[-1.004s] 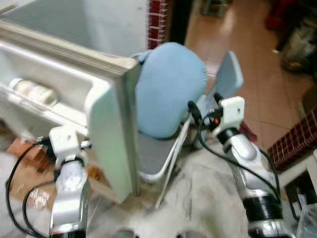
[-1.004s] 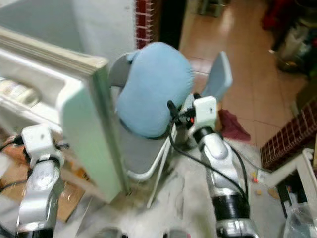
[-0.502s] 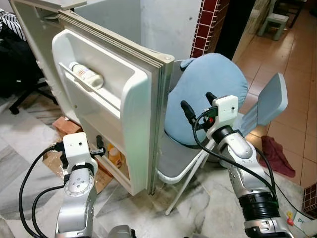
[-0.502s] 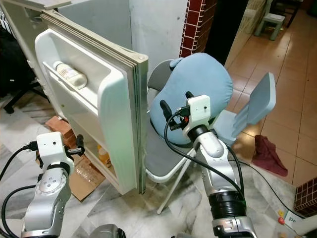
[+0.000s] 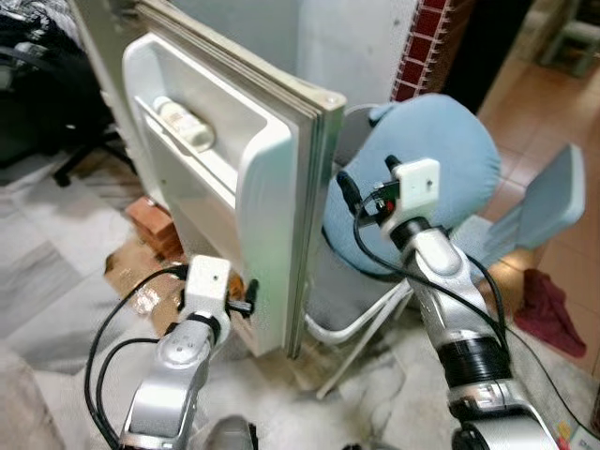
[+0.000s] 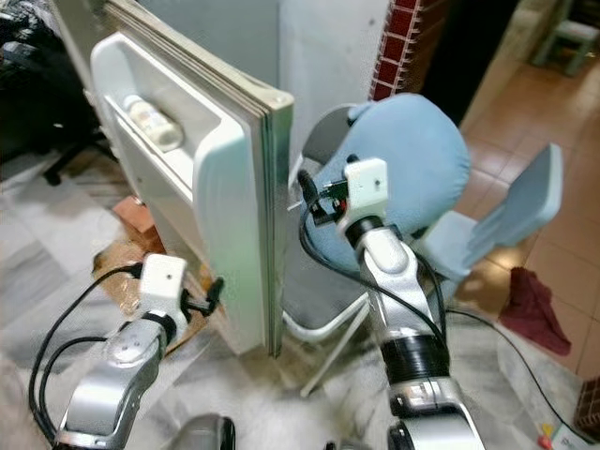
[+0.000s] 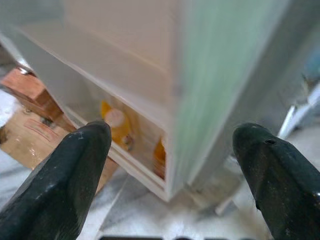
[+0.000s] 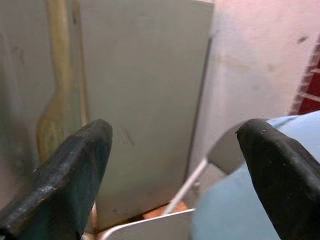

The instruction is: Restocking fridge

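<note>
Fridge door (image 5: 253,178) standing open, bottle (image 5: 183,124) lying in its shelf; left gripper (image 7: 170,165) spread wide, empty, near door's lower edge; right gripper (image 8: 175,165) wide, empty, before blue-cushioned chair (image 5: 422,169).

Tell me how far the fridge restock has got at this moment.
Done: the fridge door stands open, with a bottle lying in its upper shelf and orange bottles in its bottom shelf. In hand: nothing; the left pincer is open near the door's lower corner, and the right pincer is open beside the blue-cushioned chair. Left: no item to stock is visible, so closing the fridge door seems to remain.
</note>
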Controlling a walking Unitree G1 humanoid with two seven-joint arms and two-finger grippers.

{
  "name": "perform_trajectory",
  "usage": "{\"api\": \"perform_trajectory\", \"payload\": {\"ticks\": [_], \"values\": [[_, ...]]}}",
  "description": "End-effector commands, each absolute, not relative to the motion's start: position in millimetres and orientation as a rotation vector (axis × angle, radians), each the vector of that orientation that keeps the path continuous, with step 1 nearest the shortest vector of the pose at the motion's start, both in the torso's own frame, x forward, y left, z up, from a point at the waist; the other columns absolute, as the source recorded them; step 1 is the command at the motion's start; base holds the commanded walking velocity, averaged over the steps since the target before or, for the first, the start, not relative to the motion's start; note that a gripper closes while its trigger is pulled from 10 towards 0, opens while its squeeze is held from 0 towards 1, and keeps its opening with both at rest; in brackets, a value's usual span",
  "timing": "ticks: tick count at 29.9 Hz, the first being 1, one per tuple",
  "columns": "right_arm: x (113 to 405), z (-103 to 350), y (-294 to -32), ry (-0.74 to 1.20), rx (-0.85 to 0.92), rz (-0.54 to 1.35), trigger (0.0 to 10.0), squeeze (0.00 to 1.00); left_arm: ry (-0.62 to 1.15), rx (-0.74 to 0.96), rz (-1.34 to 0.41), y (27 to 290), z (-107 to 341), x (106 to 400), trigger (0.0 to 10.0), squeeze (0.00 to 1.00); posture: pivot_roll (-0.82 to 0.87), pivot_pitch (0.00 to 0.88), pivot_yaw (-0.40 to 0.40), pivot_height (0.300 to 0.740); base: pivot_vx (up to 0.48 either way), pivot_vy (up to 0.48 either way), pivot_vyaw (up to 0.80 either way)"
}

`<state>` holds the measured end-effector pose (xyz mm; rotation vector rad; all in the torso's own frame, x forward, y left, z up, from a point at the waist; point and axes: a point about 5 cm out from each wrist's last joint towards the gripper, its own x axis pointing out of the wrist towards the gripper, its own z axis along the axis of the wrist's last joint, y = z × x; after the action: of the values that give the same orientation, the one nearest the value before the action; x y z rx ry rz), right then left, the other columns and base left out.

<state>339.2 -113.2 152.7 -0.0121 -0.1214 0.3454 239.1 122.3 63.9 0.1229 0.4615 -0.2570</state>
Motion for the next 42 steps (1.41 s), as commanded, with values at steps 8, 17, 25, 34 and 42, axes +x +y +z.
{"api": "perform_trajectory", "payload": {"ticks": [8,17,25,34,42], "values": [[330,189,-56,-0.195,0.180,0.726,10.0,0.00,0.654,0.109,-0.295,122,48,238,10.0,0.00,0.08,0.000,0.001,0.740,0.000,0.000,0.27],[322,197,-49,-0.195,0.206,0.932,10.0,0.00,0.754,0.076,-0.434,108,44,241,10.0,0.00,0.09,0.000,-0.004,0.740,0.000,0.000,0.00],[318,187,-51,-0.170,0.081,0.975,10.0,0.00,0.708,0.126,-0.374,114,49,251,10.0,0.00,0.08,0.000,0.012,0.740,0.000,0.000,0.00],[335,185,-64,-0.201,0.025,0.747,10.0,0.00,0.596,0.207,-0.207,129,58,268,10.0,0.00,0.09,0.000,0.016,0.740,0.000,0.000,0.24],[351,166,-82,-0.128,-0.088,0.496,10.0,0.00,0.541,0.128,-0.007,148,63,277,10.0,0.00,0.09,0.000,0.019,0.740,0.000,0.000,0.70]]}}
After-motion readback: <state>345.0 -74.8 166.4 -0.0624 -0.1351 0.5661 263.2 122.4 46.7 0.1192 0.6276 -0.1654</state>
